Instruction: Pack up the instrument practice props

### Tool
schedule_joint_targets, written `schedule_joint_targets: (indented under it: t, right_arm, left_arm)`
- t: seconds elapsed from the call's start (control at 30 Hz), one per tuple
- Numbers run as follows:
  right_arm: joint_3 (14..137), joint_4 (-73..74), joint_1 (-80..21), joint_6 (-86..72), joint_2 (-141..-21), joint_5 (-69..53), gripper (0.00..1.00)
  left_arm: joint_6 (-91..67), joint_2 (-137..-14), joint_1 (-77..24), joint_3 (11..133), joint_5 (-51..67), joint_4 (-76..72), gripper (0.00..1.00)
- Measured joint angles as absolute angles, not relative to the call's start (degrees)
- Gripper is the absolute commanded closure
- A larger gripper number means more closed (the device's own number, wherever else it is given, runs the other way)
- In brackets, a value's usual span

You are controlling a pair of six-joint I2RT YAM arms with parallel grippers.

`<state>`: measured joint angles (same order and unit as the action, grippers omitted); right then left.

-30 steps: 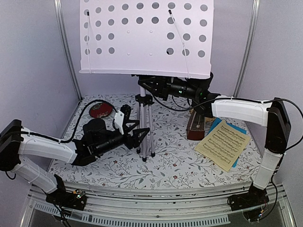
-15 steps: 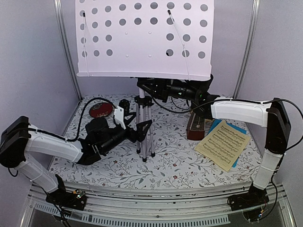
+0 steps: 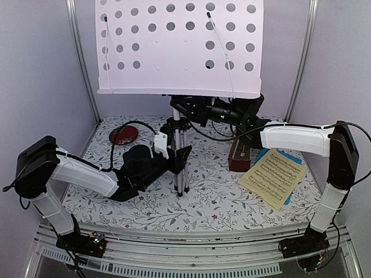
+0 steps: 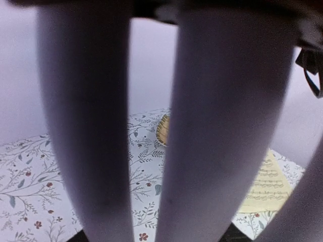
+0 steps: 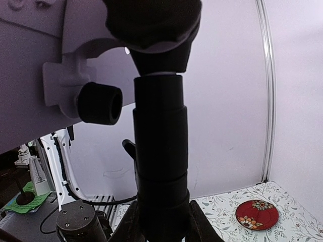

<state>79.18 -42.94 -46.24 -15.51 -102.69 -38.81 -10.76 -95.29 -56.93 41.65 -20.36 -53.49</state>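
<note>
The music stand's white perforated desk point(image 3: 179, 46) fills the top of the overhead view, on a silver tripod point(image 3: 181, 174). My right gripper point(image 3: 181, 108) is shut on the black shaft point(image 5: 160, 151) just under the desk, a finger on each side. My left gripper point(image 3: 175, 155) is low down, closing round the tripod legs point(image 4: 91, 126), which fill the left wrist view. The dark brown metronome point(image 3: 239, 157) stands to the right of the tripod. A cream music sheet point(image 3: 273, 176) lies on a blue one point(image 3: 264, 153) beside it.
A red patterned plate point(image 3: 123, 135) lies at the back left of the floral tablecloth point(image 3: 220, 200). Grey walls and metal posts point(image 3: 81, 63) enclose the space on three sides. A black cable point(image 3: 110, 145) runs along the left arm.
My left gripper has moved right and is closing round the tripod legs, which now stand closer together. The right gripper keeps its hold on the shaft.
</note>
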Motion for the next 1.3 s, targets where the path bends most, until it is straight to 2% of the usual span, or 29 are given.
schedule_joint_targets:
  t: [0.07, 0.17, 0.3, 0.4, 0.5, 0.63, 0.73, 0.97, 1.3]
  right_arm:
    - [78.67, -43.38, -46.30, -15.70, -102.50, -38.17, 0.99]
    - [77.95, -44.56, -46.63, -16.10, -102.39, -37.10, 0.99]
    - [77.19, -45.28, -46.87, -16.64, -102.04, -35.59, 0.98]
    - [77.08, -44.73, -46.92, -16.78, -101.73, -34.74, 0.88]
    - [77.06, -42.96, -47.16, -16.84, -101.01, -33.19, 0.61]
    - [76.23, -39.70, -47.20, -16.80, -98.02, -28.97, 0.41]
    - [74.89, -38.48, -46.83, -15.94, -94.87, -25.32, 0.30]
    - [65.76, -38.41, -46.33, -14.87, -89.27, -19.27, 0.17]
    - [52.53, -35.94, -43.40, -14.90, -81.69, -12.49, 0.14]
  left_arm:
    - [-9.78, -95.31, -57.39, 41.65, -20.99, -53.54, 0.59]
    - [-8.75, -95.31, -57.52, 41.65, -21.43, -53.56, 0.63]
    - [-8.62, -95.31, -57.65, 41.65, -21.56, -53.60, 0.90]
    - [-8.67, -95.15, -57.65, 41.65, -21.50, -53.39, 1.00]
    - [-9.26, -93.45, -57.67, 41.52, -21.06, -50.65, 1.00]
    - [-10.57, -88.40, -57.63, 41.10, -18.81, -42.04, 1.00]
    - [-11.60, -84.49, -57.65, 40.97, -16.29, -35.66, 1.00]
    - [-14.33, -78.22, -57.60, 39.75, -12.99, -26.48, 1.00]
    - [-22.87, -71.50, -53.87, 39.46, -6.09, -16.91, 1.00]
